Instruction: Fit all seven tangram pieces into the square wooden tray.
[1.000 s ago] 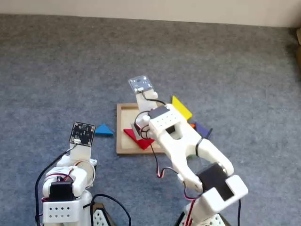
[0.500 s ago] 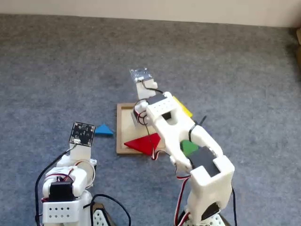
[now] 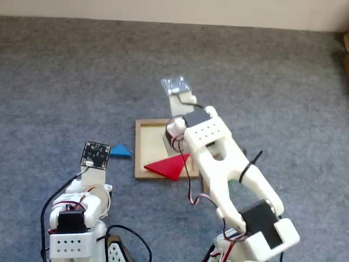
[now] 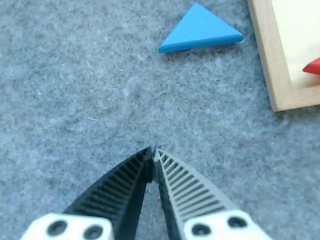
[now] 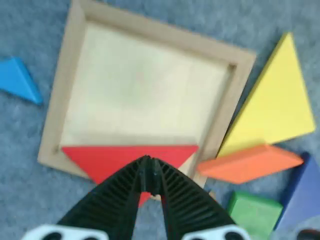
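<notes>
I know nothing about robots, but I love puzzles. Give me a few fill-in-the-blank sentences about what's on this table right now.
The red triangle lies partly inside the wooden ___.
The blue triangle lies on the grey carpet, entirely ___ the tray.
The left end effector is ___, gripping nothing.
Beside the orange piece sits a square piece coloured ___.
Missing words: tray; outside; shut; green.

Grey carpet [image 3: 82, 71] meets a pale wall [image 3: 163, 11].
</notes>
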Tool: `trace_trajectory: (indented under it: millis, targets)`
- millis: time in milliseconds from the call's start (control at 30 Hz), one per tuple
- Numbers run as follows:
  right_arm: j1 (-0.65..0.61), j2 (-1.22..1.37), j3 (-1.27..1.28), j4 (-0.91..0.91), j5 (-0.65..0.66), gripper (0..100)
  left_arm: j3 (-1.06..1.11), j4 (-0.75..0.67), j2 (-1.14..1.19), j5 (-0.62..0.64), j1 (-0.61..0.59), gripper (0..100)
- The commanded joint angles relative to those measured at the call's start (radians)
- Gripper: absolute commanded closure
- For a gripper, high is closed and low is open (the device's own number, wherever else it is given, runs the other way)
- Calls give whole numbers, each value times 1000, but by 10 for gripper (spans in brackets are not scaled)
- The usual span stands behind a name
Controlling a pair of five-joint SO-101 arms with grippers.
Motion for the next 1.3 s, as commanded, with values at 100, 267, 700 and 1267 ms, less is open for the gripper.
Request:
trace_trajectory:
  millis: [100, 267, 700, 1267]
  targets:
    - [-114, -70, 148, -30, -11, 994, 21, 3, -28, 9, -4, 964]
    - [-117, -68, 257, -231, -81, 994, 21, 3, -28, 9, -4, 964]
    - [-113, 13, 286, -398, -84, 994, 21, 3, -28, 9, -4, 964]
    - [10, 300, 8, -418, 21, 994, 21, 3, -28, 9, -4, 964]
